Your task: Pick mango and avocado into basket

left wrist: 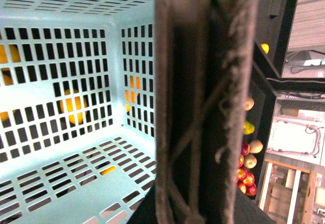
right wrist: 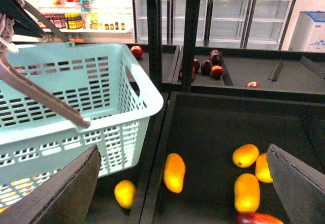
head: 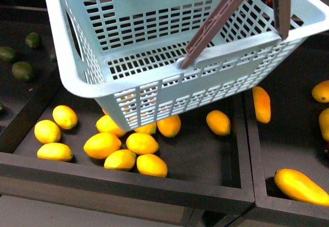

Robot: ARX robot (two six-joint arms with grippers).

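Fruit crowds the middle compartment: a cluster of yellow oval fruits point(head: 103, 144) lies on the dark floor directly under the basket point(head: 226, 49), which hangs tilted in the air above them. Its brown handle point(head: 216, 23) rises to the upper right and out of the front view. The same handle point(left wrist: 203, 107) fills the left wrist view close up, so whether the left gripper's jaws are closed or apart cannot be told. Beside it, yellow fruit shows through the slots of the basket's wall point(left wrist: 30, 89).

The right gripper point(right wrist: 183, 152) hovers over the right compartment, its dark fingers point(right wrist: 71, 188) spread wide with nothing between them. Below it the mango point(right wrist: 174, 172) lies just beside the divider point(right wrist: 152, 183). In the front view it point(head: 261, 103) sits just right of that divider point(head: 249, 134). Other mangoes point(right wrist: 247, 192) lie near it, some of them close together.

The avocado point(head: 23, 71) rests in the left compartment, well apart from the mango, with two more dark green fruits near it. The basket's low corner hangs close to that compartment's edge.

On the right side the basket's rim point(right wrist: 144, 94) reaches out over the divider, and a dark upright post point(right wrist: 192, 26) stands behind. A raised front rail point(head: 128, 178) bounds the compartments on the near side.
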